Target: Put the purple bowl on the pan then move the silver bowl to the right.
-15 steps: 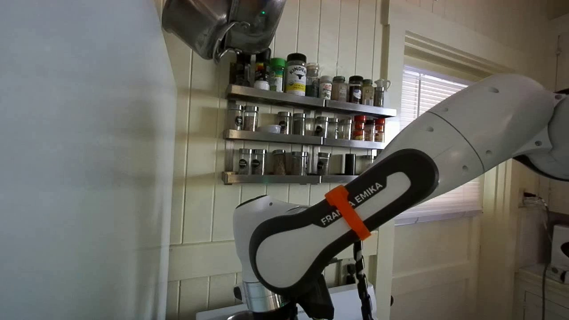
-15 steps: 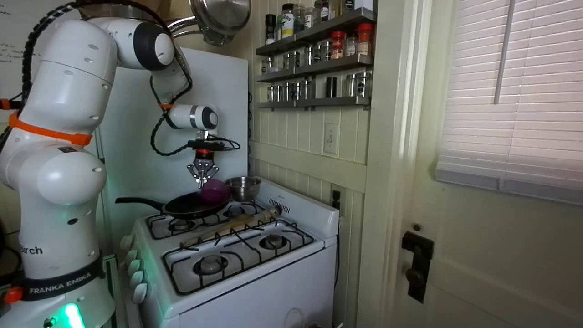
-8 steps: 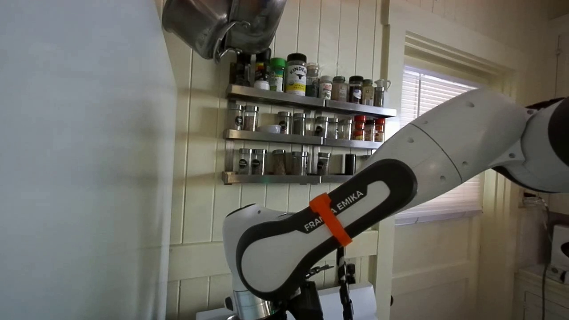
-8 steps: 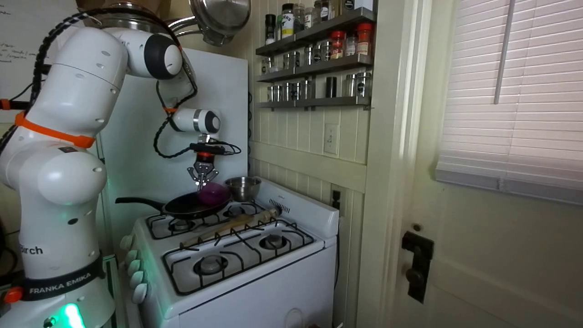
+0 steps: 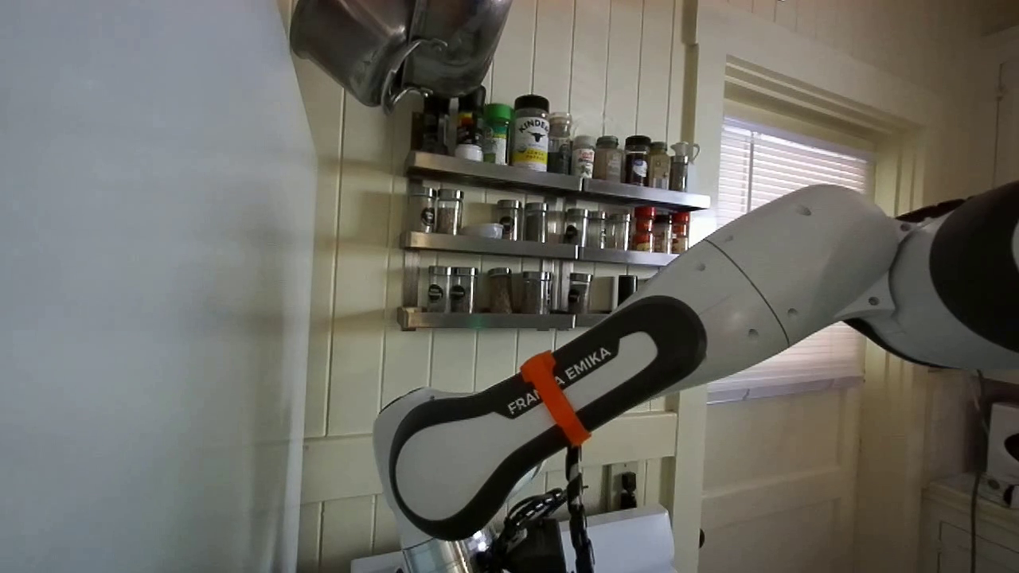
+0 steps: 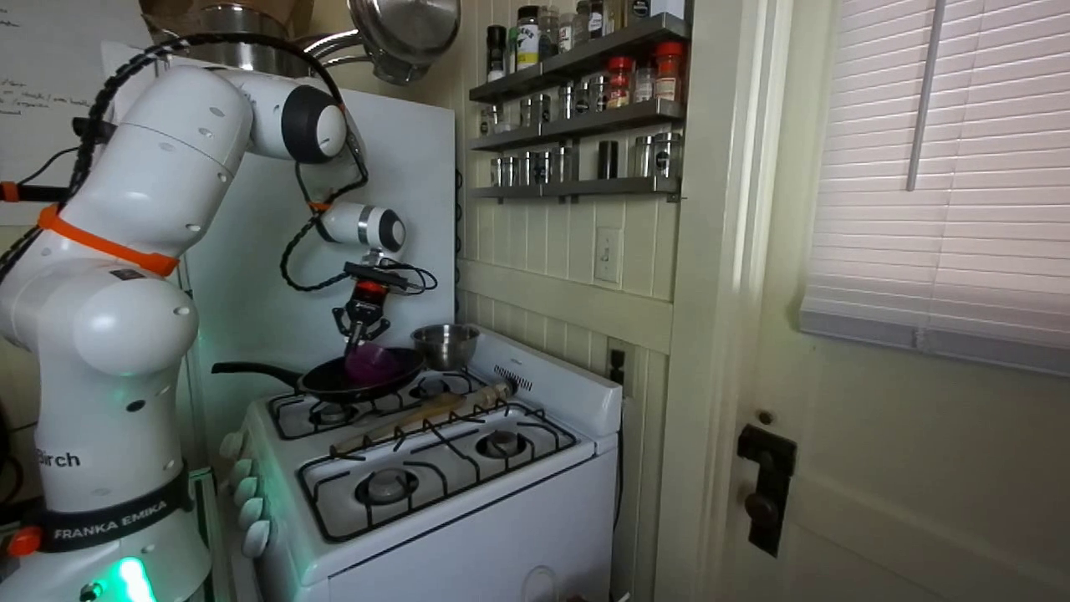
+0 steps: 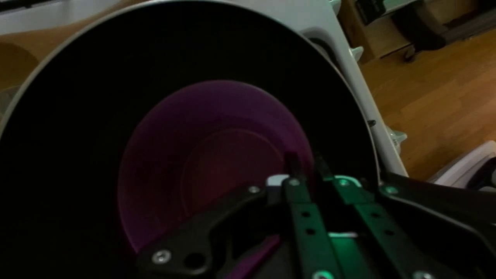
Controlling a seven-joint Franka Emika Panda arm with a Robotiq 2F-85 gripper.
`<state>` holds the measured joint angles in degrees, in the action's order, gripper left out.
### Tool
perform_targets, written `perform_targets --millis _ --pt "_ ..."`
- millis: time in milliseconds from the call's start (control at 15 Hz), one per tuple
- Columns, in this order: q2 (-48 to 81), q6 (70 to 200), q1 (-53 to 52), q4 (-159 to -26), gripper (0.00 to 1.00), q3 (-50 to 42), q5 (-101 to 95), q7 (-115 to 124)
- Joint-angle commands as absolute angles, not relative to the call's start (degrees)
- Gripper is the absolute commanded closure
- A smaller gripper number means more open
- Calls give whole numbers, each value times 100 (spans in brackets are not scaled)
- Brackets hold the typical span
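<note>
While the jaws open around the round purple bowl's rim within the black frying pan (image 6: pixel 324 380) (seemingly the placing step), it probably next calls for gentle withdrawal.

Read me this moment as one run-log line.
gripper: releasing purple bowl at rim; purple bowl: within pan, contact unclear; silver bowl: beside pan, move pending

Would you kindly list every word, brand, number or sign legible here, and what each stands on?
"FRAN…A EMIKA": arm link, partly under an orange strap.
"FRANKA EMIKA": black base band.
"Birch": lower column, its first letter partly cut.
"KINDE…": spice bottle, ending and smaller print unclear.
Too small or blurred: labels on other jars, handwriting on the white board.
I can make out no numbers.
</note>
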<state>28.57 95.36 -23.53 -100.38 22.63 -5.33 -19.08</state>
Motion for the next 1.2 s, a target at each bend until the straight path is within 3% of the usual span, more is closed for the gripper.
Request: perform_targets --millis 0,467,1133 --pt "3145 9038 -2406 -9649 56 2260 -342 -1989" --pt "3306 8840 -2396 -9512 3 2246 -312 -2042" --pt "2902 9213 -2597 -9938 0 2019 -405 -632"
